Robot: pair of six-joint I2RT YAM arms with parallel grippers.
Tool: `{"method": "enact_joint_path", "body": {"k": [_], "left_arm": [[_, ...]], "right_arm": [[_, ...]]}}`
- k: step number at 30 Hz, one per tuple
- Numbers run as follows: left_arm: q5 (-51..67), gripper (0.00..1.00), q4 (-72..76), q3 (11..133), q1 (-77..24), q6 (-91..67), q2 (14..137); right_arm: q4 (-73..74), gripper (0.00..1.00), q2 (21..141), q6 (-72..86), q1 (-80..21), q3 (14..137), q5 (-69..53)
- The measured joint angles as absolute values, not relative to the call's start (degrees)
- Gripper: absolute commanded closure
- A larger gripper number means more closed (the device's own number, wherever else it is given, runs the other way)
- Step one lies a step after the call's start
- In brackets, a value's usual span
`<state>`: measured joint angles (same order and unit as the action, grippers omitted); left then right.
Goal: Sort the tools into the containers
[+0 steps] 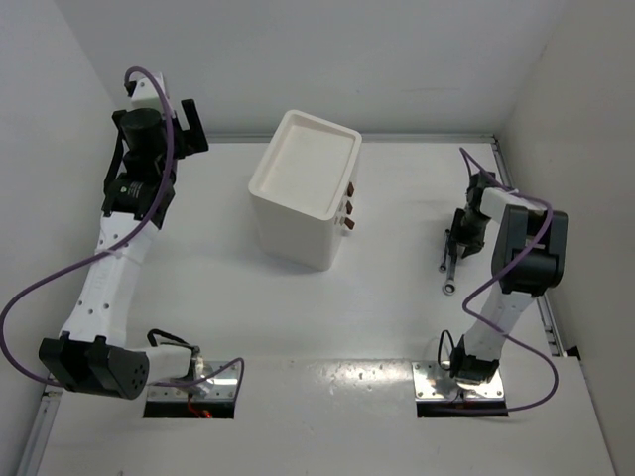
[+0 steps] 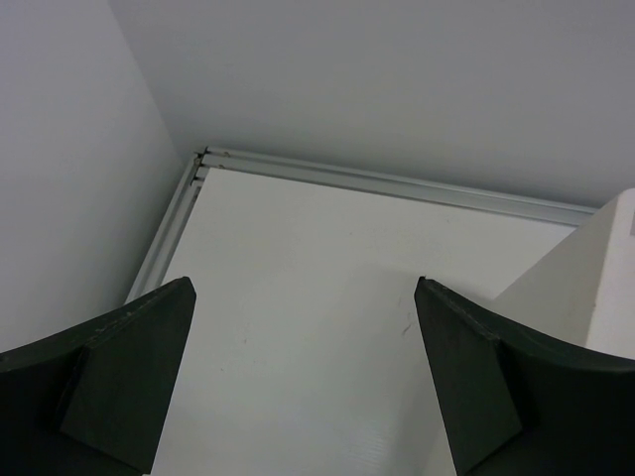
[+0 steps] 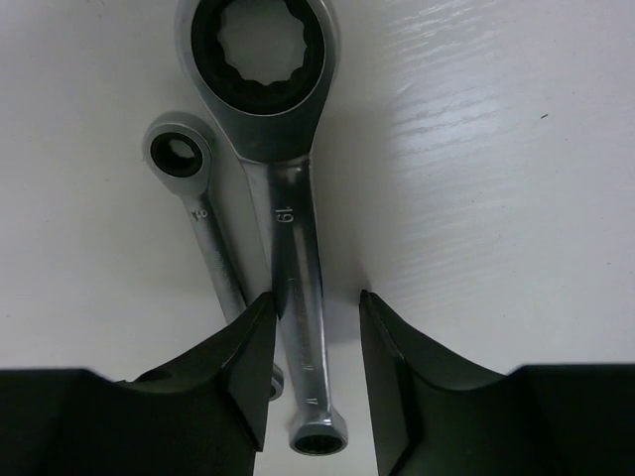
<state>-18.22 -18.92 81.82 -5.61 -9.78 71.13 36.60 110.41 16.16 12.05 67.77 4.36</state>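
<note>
Centrally, white drawer unit (image 1: 293, 228) with drawers (image 1: 346, 208) flush; left jaws wide, right jaws narrow astride the larger wrench (image 3: 290, 248).

Small wrench (image 3: 203, 233) crowds the right claw (image 3: 316, 302) (bare table (image 3: 496, 198) opposite).

Lit brightly from above in the overhead view only, without hard shadows. Sharp across the overhead view, with patchy white glare on the glossy table (image 1: 337, 375) at its near edge and the drawer unit (image 1: 298, 213) close to washed out against it. Dimmer and greyer from the left wrist on the walls beyond the left fingers (image 2: 119, 387), which are dark and slightly soft. Crisp from the right wrist on the big wrench (image 3: 290, 228) between the right fingers (image 3: 243, 367), with bright highlights along its shaft. Streaky sheen on the table right of those fingers. Faint soft shadows beside the small wrench (image 3: 210, 243). Near black and blurred on the fingers themselves.
</note>
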Motion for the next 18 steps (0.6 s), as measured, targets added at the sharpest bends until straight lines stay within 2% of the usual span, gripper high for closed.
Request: {"method": "enact_joint_path", "body": {"k": [8, 12, 13, 18], "left_arm": [[-17.5, 0.01, -19.3, 81.8, -5.5, -10.0, 71.2], [-17.1, 0.01, -19.3, 81.8, -5.5, -10.2, 71.2], [-17.1, 0.01, -19.3, 81.8, -5.5, -10.2, 71.2], [-16.8, 0.01, -19.3, 81.6, -5.5, -10.5, 71.3]], "right_arm": [[36.9, 0.64, 111.2, 15.9, 12.0, 68.6, 3.8], [36.5, 0.81, 111.2, 15.2, 10.9, 68.5, 3.9], [36.4, 0.99, 111.2, 15.0, 10.6, 68.4, 4.2], [36.4, 1.00, 111.0, 14.3, 9.8, 68.4, 5.5]]}}
